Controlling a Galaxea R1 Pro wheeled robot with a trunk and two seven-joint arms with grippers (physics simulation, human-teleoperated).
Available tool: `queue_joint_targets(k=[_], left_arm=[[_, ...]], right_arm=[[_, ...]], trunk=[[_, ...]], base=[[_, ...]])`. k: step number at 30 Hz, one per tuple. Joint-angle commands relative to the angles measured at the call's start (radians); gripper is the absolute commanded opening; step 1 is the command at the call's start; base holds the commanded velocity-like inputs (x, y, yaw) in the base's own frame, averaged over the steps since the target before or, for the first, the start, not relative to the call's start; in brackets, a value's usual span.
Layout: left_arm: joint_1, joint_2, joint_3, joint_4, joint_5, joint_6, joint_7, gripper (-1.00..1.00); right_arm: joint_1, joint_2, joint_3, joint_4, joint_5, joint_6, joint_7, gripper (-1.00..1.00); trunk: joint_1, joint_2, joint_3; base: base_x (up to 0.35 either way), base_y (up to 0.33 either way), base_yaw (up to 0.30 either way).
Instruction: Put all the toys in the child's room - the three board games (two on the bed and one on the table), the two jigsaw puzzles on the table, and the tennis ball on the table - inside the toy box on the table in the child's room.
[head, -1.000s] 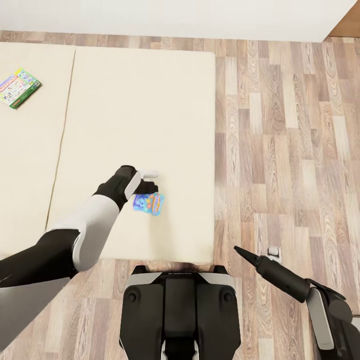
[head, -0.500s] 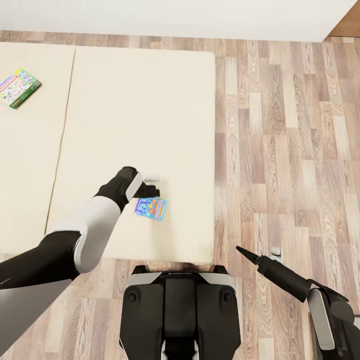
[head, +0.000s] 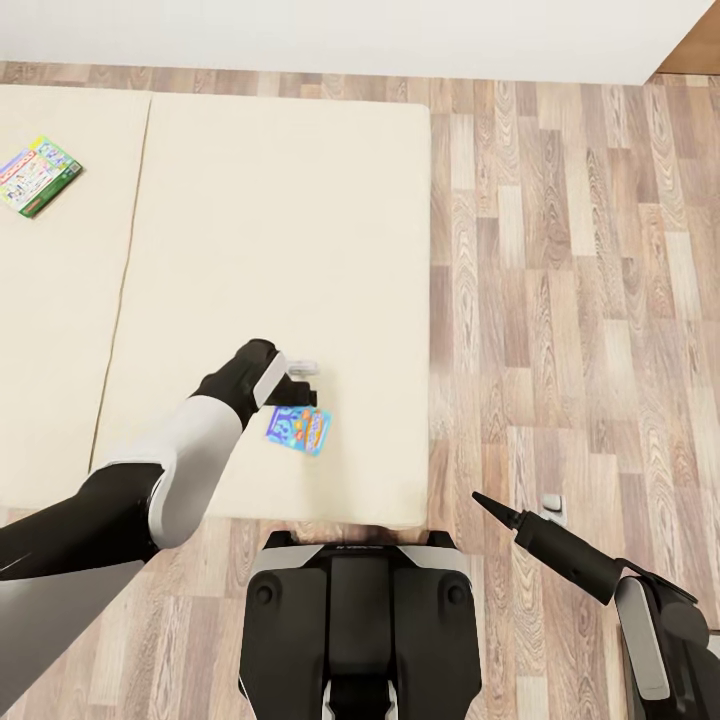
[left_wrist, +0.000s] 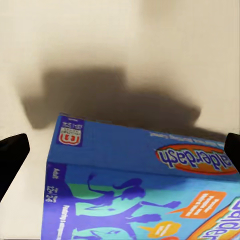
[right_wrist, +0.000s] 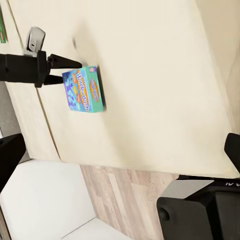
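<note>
So your left claw (head: 300, 392) is out over the bed (head: 250, 220), near the bed's front edge, and it's open beside the blue board game (head: 299, 429). In the right wrist view you can see one dark finger (right_wrist: 64, 62) lying along the box's upper side and the other tucked behind it, but the blue board game (right_wrist: 84, 89) isn't pinched. It rests on the mattress, with a shadow next to it on the cream surface. From the left wrist camera the box (left_wrist: 135, 185) tilts up toward the lens, cover art and logo facing you, with a dark shadow on the bed behind it.

The second board game (head: 38, 175), the green-edged one, lies flat way over by the bed's far left side, well apart from the one beside your left claw.

Your right claw (head: 492, 508) hovers over the wood floor (head: 580, 280) just off the bed's front right corner. Its fingers are wide open, holding nothing.
</note>
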Motion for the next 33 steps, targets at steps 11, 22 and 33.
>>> queue_joint_targets(k=[11, 22, 33], left_arm=[[0.0, 0.0, 0.019, 0.003, 0.034, 0.056, -0.095, 1.0], [0.007, 0.002, 0.02, 0.006, 0.035, 0.066, -0.118, 1.0], [0.008, 0.002, 0.021, 0.006, 0.036, 0.077, -0.12, 1.0]], right_arm=[[0.0, 0.0, -0.001, 0.0, -0.002, 0.005, 0.002, 1.0], [0.0, -0.001, -0.001, 0.0, -0.003, 0.005, 0.005, 1.0], [0.0, -0.002, -0.002, 0.0, -0.004, 0.005, 0.006, 1.0]], trunk=[[0.001, -0.001, -0.001], [0.001, -0.001, -0.001], [0.001, -0.001, -0.001]], base=[[0.0, 0.0, 0.0], [0.0, 0.0, 0.0], [0.0, 0.0, 0.0]])
